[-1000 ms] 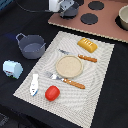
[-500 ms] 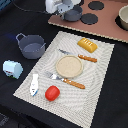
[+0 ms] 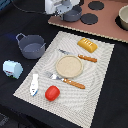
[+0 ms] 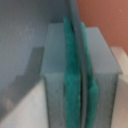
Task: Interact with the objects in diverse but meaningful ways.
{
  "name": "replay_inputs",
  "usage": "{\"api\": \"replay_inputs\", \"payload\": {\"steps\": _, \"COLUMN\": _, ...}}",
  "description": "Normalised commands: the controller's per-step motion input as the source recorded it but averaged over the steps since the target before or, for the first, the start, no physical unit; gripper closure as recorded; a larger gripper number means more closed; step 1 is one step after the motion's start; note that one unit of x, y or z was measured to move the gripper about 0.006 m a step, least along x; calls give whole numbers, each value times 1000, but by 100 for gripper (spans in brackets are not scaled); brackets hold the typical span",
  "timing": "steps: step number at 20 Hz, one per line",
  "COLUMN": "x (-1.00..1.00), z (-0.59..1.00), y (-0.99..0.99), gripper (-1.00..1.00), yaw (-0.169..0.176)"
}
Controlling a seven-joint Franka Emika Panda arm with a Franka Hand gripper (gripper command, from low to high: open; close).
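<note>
My gripper point(image 3: 69, 10) is at the back of the scene, over the pink toy stove point(image 3: 107, 22). It is down on a small grey pan point(image 3: 73, 15) there. In the wrist view my gripper point(image 4: 80, 75) has its green pads point(image 4: 71, 80) pressed together on a thin grey rim point(image 4: 75, 20). The dark grey two-handled pot point(image 3: 31, 46) stands at the exterior view's left, off the mat. The yellow bread loaf point(image 3: 87, 45), red tomato point(image 3: 52, 92) and small white bottle point(image 3: 34, 84) lie on the pale mat point(image 3: 100, 85). The white-and-blue milk carton point(image 3: 12, 68) stands far left.
A tan plate point(image 3: 68, 66) sits mid-mat, with an orange-handled fork point(image 3: 67, 80) and knife point(image 3: 81, 56) beside it. The stove has several black burners point(image 3: 90, 19) and a pale bowl point(image 3: 123, 17) at the exterior view's right.
</note>
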Motion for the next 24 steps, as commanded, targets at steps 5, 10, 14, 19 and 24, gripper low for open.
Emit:
{"api": "replay_inputs", "payload": {"steps": 5, "x": -985, "z": -9, "y": 229, "gripper": 100, "yaw": 0}}
{"api": "replay_inputs", "payload": {"steps": 10, "x": -923, "z": 26, "y": 190, "gripper": 100, "yaw": 0}}
{"api": "replay_inputs", "payload": {"steps": 14, "x": -719, "z": -36, "y": 147, "gripper": 100, "yaw": 0}}
{"api": "replay_inputs", "payload": {"steps": 19, "x": -62, "z": -187, "y": 2, "gripper": 100, "yaw": -18}}
{"api": "replay_inputs", "payload": {"steps": 24, "x": 263, "z": -233, "y": 0, "gripper": 100, "yaw": -52}}
